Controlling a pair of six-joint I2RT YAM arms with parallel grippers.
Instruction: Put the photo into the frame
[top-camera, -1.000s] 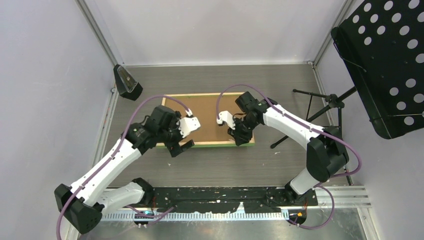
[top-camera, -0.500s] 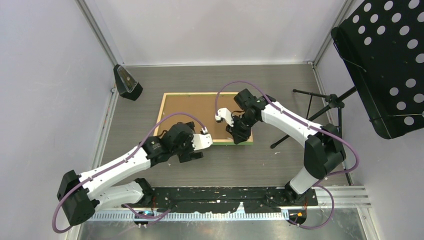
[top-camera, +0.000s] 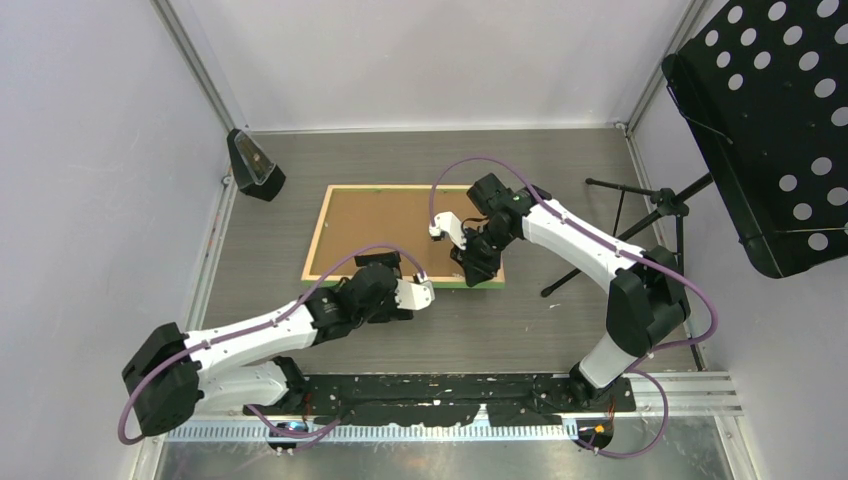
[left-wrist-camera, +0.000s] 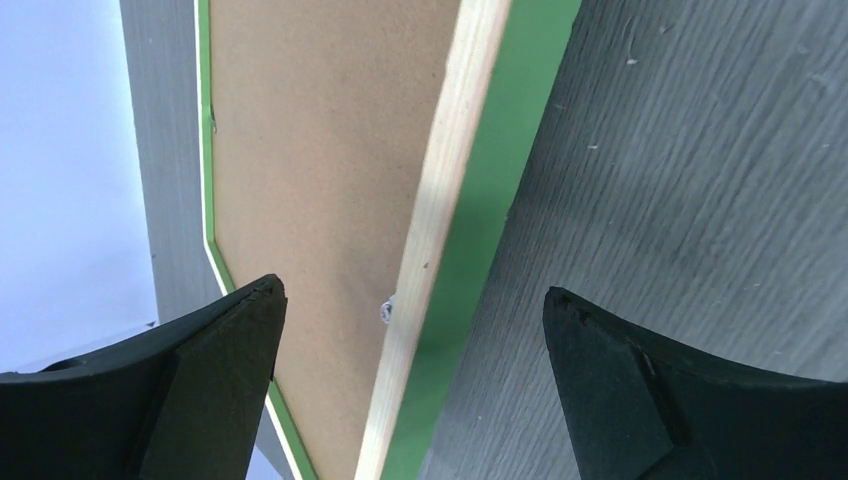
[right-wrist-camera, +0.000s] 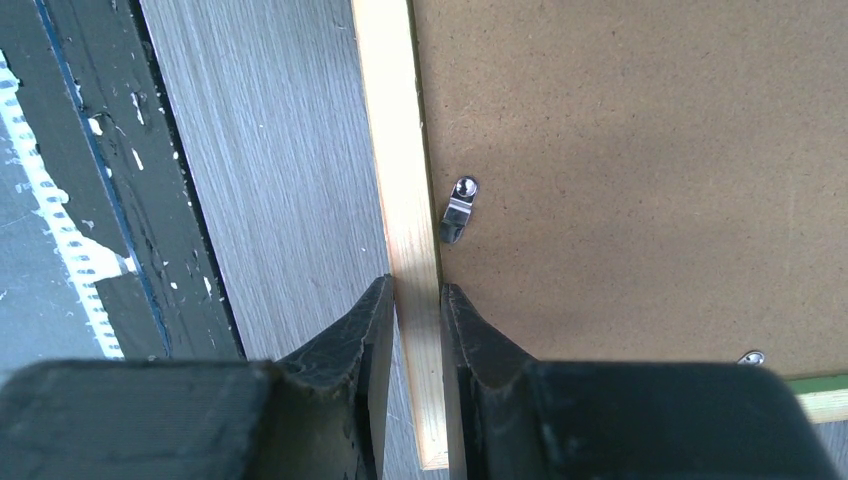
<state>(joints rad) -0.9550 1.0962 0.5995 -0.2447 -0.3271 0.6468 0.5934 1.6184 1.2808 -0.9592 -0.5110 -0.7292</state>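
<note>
Your right wrist view shows what the overhead blurs: the right gripper (right-wrist-camera: 416, 290) pinching the light-wood rail of the thin green-edged rectangular frame (right-wrist-camera: 395, 140), beside a small metal clip (right-wrist-camera: 456, 210). The frame is back up, its near edge held off the grey table (top-camera: 400, 155), its brown hardboard backing (right-wrist-camera: 620, 150) hiding the inside. Your left gripper (left-wrist-camera: 412, 292) hangs wide open over the near edge.

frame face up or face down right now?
Face down. The frame shows its light wood back and brown backing board upward; green front only peeks along the edges. Jaws of the right gripper pinch its wood rail.

no legible text, labels, brands or numbers anywhere
</note>
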